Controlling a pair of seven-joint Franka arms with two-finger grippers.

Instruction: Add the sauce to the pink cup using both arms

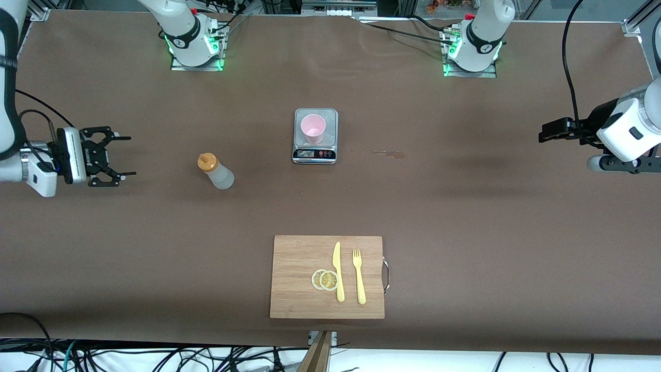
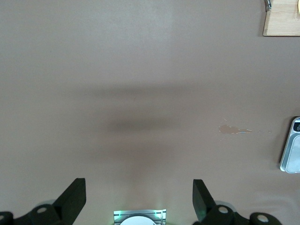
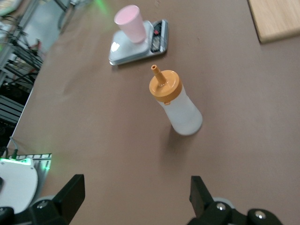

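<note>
Sauce bottle (image 1: pixel 217 171): upright on the bench mid-width, toward the right arm's end, free for grasping.
Pink cup (image 1: pixel 313 128): on the scale (image 1: pixel 315 152), so pouring can be weighed.
Right gripper (image 1: pixel 116 156): jaws spread, facing the bottle.
Left gripper (image 1: pixel 548 131): jaws spread, waiting above its bench end.
</note>
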